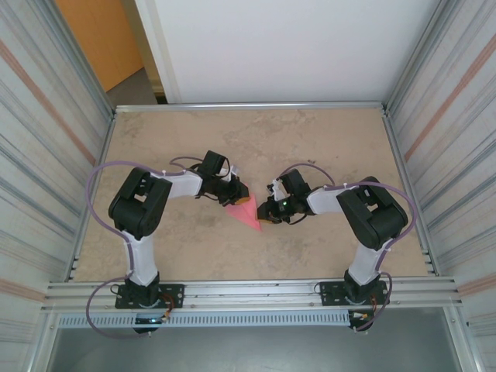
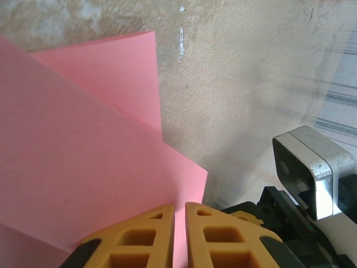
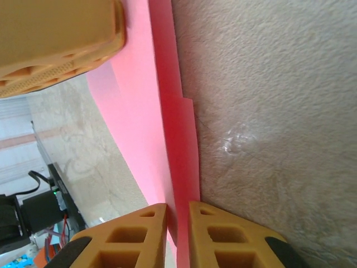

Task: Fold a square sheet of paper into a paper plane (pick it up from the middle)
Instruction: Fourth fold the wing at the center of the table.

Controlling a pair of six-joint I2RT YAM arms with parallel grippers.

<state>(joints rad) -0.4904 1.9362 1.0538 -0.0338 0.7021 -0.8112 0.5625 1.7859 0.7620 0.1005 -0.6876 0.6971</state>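
The jaws are slightly open at the creased pink paper point(image 3: 145, 111) over the table point(image 3: 268, 111).

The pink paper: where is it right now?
In the top view the folded pink paper is mid-table between the arms, with the left gripper at its far-left edge and the right gripper at its right.

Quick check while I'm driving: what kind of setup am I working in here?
Probably a walled robot test cell: corrugated metal walls flank a beige tabletop, the arms are bolted to an aluminium rail at its near edge, and a folded pink paper sheet is the workpiece.
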